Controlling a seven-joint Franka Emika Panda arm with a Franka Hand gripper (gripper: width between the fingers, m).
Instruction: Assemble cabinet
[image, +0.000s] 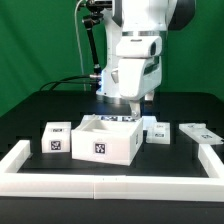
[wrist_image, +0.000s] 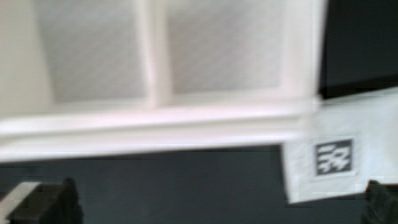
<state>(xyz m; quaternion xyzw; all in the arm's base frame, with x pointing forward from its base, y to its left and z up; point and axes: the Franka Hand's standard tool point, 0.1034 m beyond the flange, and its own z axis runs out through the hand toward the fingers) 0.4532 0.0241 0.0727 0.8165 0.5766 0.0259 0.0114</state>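
Note:
The white cabinet box body (image: 100, 141) stands open-topped on the dark table, with a tag on its front. In the wrist view its divided inside and one rim (wrist_image: 160, 110) show. A small tagged block (image: 55, 140) lies at the exterior view's left of it. Another tagged block (image: 157, 131) and a flat panel (image: 200, 133) lie at its right. My gripper (image: 131, 103) hangs just behind the box. In the wrist view the gripper (wrist_image: 210, 205) is open and empty over bare table, with a tagged white part (wrist_image: 331, 155) beside one fingertip (wrist_image: 379, 204).
A long low white border rail (image: 20, 160) runs round the front and sides of the work area. A strip with tags (image: 118, 120) lies just behind the box. A green curtain hangs at the back.

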